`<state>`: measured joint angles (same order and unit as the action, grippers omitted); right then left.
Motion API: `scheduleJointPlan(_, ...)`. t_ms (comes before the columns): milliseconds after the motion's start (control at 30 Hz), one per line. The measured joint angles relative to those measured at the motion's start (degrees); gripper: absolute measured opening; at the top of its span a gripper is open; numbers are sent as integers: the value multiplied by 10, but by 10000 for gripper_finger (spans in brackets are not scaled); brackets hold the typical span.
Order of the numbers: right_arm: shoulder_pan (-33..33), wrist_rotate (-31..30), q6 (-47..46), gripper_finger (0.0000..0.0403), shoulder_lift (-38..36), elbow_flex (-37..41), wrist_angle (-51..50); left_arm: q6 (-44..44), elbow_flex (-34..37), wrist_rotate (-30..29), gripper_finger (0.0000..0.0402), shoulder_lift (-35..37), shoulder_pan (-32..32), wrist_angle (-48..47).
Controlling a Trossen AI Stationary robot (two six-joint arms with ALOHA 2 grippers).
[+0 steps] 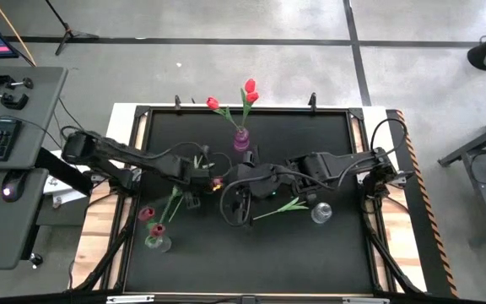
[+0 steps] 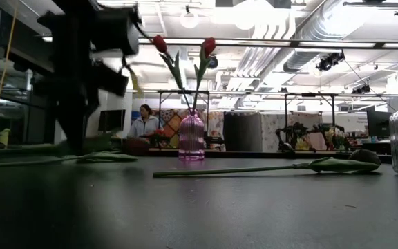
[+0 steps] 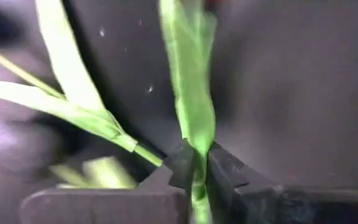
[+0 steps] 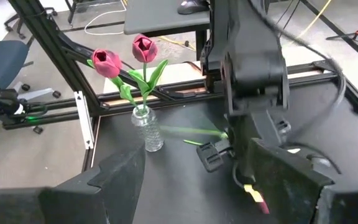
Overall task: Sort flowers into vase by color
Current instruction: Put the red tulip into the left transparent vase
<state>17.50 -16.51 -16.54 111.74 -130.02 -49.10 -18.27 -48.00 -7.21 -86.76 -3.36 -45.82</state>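
Left gripper is clamped on a green stem low over the black worktop, left of centre (a leafy second stem lies just beside it). Right gripper hangs at mid-worktop with its fingers spread apart, holding nothing. Nearest the front-left corner, a clear vase holds two dark red tulips. One loose tulip lies flat near the middle, its tip beside an empty clear vase on the right. Farther back, a purple vase carries three bright red tulips. Beyond the worktop, a person sits in the room.
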Motion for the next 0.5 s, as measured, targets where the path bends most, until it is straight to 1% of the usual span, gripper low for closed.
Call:
scheduleJointPlan(133,0,0,3,271,0,0,0,-25,0,-30,11,72,-2,-6)
scheduleJointPlan(333,0,0,16,271,0,0,2,-91,-1,-40,3,219,-26,-4)
scheduleJointPlan(500,-3,0,21,271,0,0,2,-136,-1,-46,1,331,-56,40)
